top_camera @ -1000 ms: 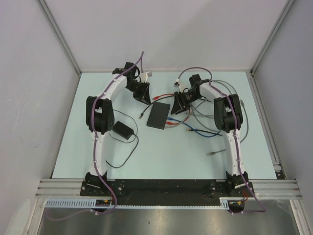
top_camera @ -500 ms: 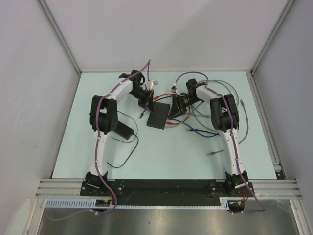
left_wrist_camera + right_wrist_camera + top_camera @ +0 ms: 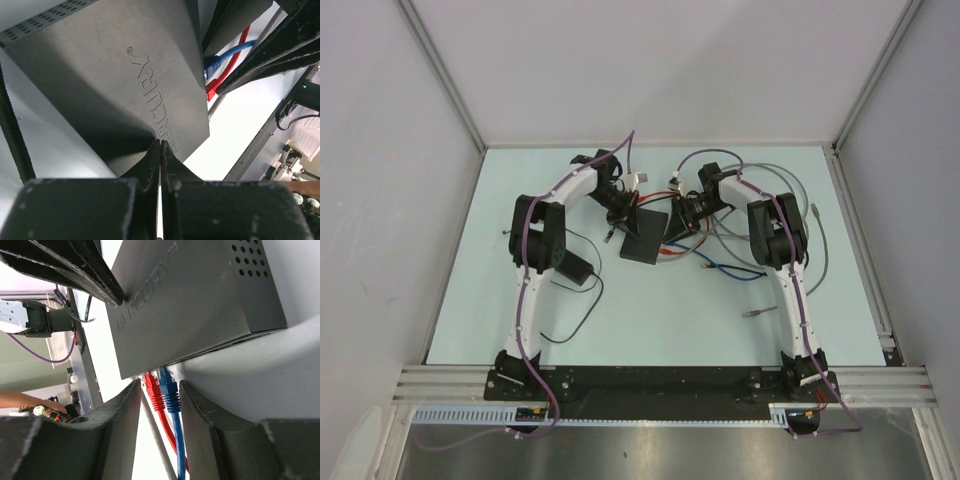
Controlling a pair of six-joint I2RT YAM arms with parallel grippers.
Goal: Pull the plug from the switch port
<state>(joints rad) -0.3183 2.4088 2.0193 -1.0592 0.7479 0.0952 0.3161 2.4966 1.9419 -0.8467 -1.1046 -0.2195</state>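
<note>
**Switch (image 3: 645,240):** You have a flat black box lying on the table (image 3: 650,330), in the far half, between your two arms. Raised lettering shows on its top face and ventilation holes on a side wall.

**Left fingers (image 3: 150,167):** These are closed flat against each other with nothing between them. Their tips touch the switch's top face at its edge, beside the lettering and near a corner.

**Right fingers (image 3: 120,430):** These are parted, one on each side of two plugs set side by side in the switch's port face. The red plug (image 3: 151,389) sits next to one finger and the blue plug (image 3: 168,387) next to the other. Both plugs are seated in their ports. The gaps are narrow, and you cannot tell from the wrist view whether either finger touches a plug.

**Cables:** A red lead (image 3: 678,252) and a blue lead (image 3: 730,272) run from the switch over the table toward your right arm.

**Power adapter (image 3: 572,268):** This small black block with a thin black cord lies on the table just beside your left arm, apart from the switch.
</note>
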